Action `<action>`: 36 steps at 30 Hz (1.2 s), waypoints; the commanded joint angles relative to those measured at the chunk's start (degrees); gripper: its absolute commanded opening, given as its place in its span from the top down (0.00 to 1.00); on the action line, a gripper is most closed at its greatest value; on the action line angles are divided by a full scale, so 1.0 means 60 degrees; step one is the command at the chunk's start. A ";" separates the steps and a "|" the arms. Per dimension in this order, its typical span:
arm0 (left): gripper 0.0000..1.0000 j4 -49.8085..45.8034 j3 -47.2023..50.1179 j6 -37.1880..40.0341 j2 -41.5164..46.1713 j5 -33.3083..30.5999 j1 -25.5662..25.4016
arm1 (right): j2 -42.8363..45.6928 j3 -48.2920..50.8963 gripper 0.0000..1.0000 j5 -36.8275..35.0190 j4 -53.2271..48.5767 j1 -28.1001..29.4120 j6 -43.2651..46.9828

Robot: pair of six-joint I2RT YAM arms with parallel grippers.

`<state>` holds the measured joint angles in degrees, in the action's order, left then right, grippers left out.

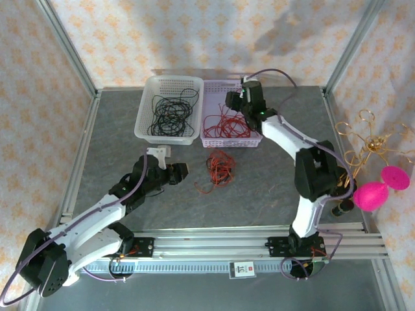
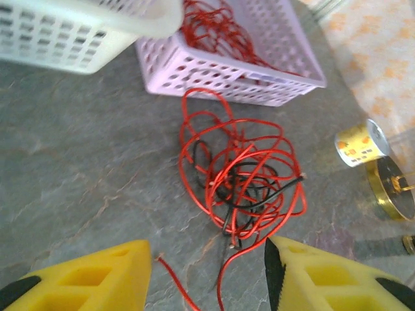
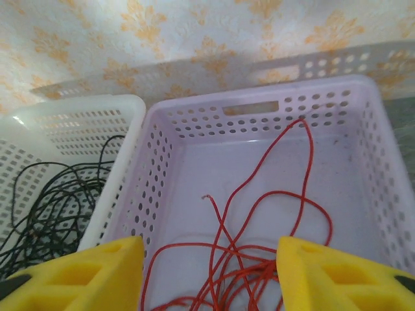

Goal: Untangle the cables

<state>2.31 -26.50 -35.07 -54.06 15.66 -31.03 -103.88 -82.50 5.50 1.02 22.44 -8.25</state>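
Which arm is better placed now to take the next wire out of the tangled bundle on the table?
Left. The left pincer, open, faces the tangled cables closely; the right pincer hangs open over the purple basket, away from them.

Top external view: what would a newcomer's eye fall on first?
The tangled bundle of thin red and black cables lies mid-table on the grey surface, just in front of the open left claw. Behind it, the white perforated plastic basket holds loose black wires. The lilac perforated plastic basket beside it holds red wires, with the open right claw above them.
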 commanded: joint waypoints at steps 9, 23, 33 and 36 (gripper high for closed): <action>0.44 -0.0619 -0.0261 -0.5915 -0.1935 -0.2617 -0.2492 | 0.5839 0.5901 0.39 0.0006 0.1898 0.0184 -0.0788; 0.52 0.0321 -0.1566 -0.9453 -0.4983 -0.2930 -0.3311 | 0.8560 0.8783 0.38 0.0321 0.2061 0.0234 -0.1321; 0.82 0.0173 -0.1493 -0.9710 -0.5225 -0.4097 -0.3317 | 0.9501 0.9110 0.37 0.0300 0.1467 0.0240 -0.1544; 1.00 0.0085 -0.1669 -0.9432 -0.5161 -0.4384 -0.3388 | 0.9652 0.8942 0.37 0.0519 0.1159 0.0231 -0.1533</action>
<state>3.84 -35.22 -92.29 -84.68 -6.42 -50.65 -47.35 -28.05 7.49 9.91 23.64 -16.78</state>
